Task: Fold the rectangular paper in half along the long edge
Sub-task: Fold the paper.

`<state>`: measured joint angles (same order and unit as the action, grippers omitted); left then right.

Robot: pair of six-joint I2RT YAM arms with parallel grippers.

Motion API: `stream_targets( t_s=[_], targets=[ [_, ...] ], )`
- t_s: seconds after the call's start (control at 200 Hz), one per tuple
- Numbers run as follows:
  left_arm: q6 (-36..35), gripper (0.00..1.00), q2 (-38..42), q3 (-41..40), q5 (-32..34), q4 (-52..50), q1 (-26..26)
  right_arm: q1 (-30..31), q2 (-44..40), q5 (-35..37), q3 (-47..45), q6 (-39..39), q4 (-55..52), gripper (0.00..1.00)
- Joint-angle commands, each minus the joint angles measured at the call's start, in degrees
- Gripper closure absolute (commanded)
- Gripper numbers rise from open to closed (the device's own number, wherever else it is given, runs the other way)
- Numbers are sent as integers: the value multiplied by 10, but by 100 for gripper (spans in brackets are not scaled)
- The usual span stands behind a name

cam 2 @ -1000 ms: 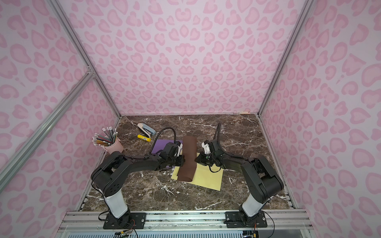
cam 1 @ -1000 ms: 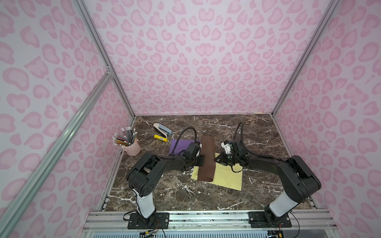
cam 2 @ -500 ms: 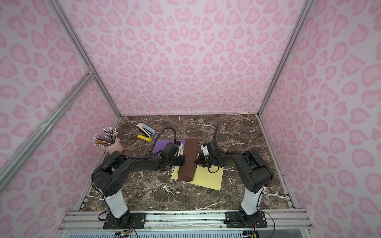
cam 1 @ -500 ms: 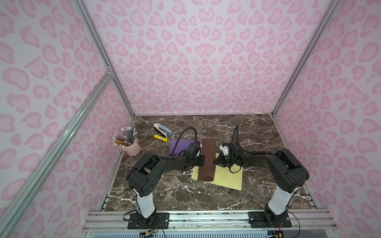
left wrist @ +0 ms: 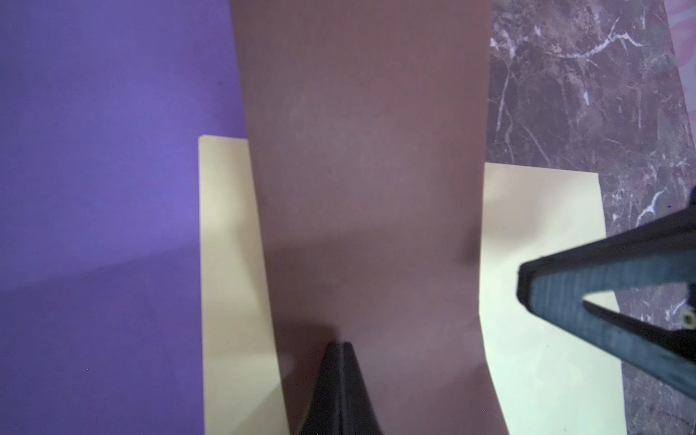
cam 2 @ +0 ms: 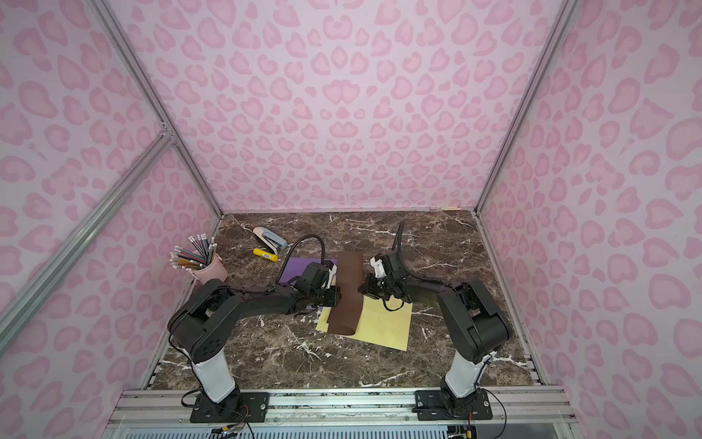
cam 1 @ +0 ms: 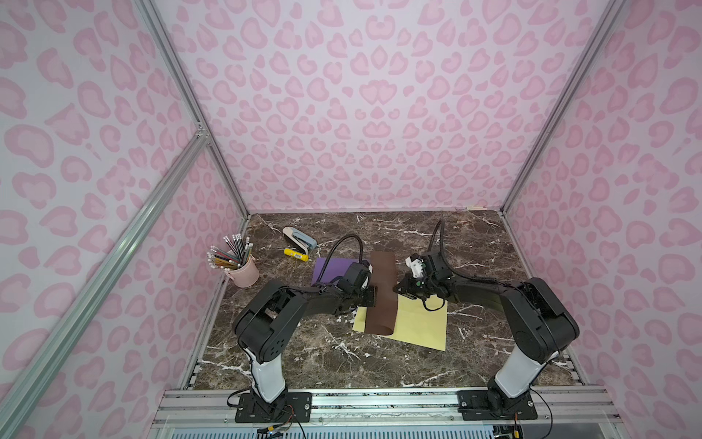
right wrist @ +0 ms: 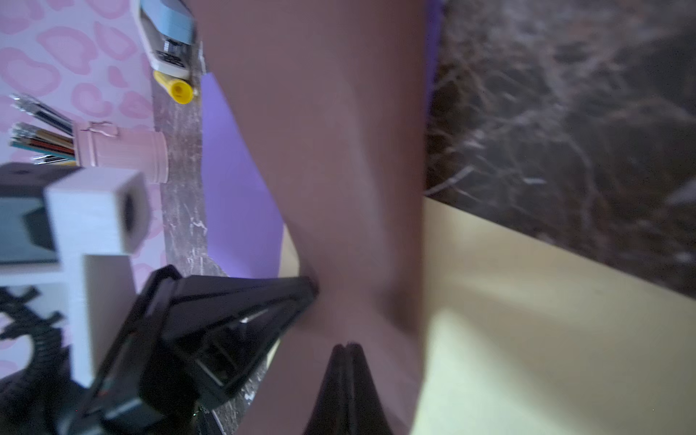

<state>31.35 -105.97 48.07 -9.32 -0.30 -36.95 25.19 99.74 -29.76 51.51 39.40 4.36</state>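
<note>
On the tabletop [cam 1: 304, 361], flanking the seemingly half-folded brown paper [cam 1: 381, 266] with left claw [cam 1: 373, 297] and right claw [cam 1: 398, 290] shut, empty; creasing left.

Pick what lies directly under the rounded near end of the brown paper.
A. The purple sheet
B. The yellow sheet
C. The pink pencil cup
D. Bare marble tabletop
B: in a top view the brown paper ends with its rounded near end on the yellow sheet, while the purple sheet lies farther back.

2 black arms [cam 1: 319, 300], white lower links [cam 1: 267, 374]
</note>
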Motion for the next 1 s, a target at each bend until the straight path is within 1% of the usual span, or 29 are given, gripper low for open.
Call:
stream_targets(
  t_s=[0.0, 0.075, 0.16, 0.24, 0.375, 0.51, 0.6, 0.675, 0.85, 1.0],
  targets=[
    [-2, 96, 0, -4, 8, -31, 0, 8, 31, 2, 25, -2, 6, 100],
    [-2, 96, 1, -4, 7, -32, 0, 5, 58, -6, 28, 3, 16, 100],
    [-2, 96, 2, -6, 8, -30, 0, -1, 63, 1, 14, 5, 26, 100],
    [-2, 96, 2, -8, 7, -31, 0, -18, 54, 8, -8, 3, 26, 100],
    [-3, 96, 7, -10, 9, -31, 0, -62, 31, 13, -54, -19, 18, 100],
    [-4, 96, 12, -11, 13, -38, 0, -95, 8, 5, -56, -60, -20, 100],
    [-4, 96, 18, -15, 16, -38, 0, -84, -15, -8, -38, -63, -23, 100],
    [-3, 96, 21, -15, 17, -38, 0, -63, -14, -9, -10, -58, -20, 100],
    [-2, 96, 15, -11, 16, -38, 0, -15, 50, -16, 48, -41, -3, 100],
    [-1, 96, 12, -11, 14, -37, 0, -19, 83, -10, 44, -30, 14, 100]
  ],
)
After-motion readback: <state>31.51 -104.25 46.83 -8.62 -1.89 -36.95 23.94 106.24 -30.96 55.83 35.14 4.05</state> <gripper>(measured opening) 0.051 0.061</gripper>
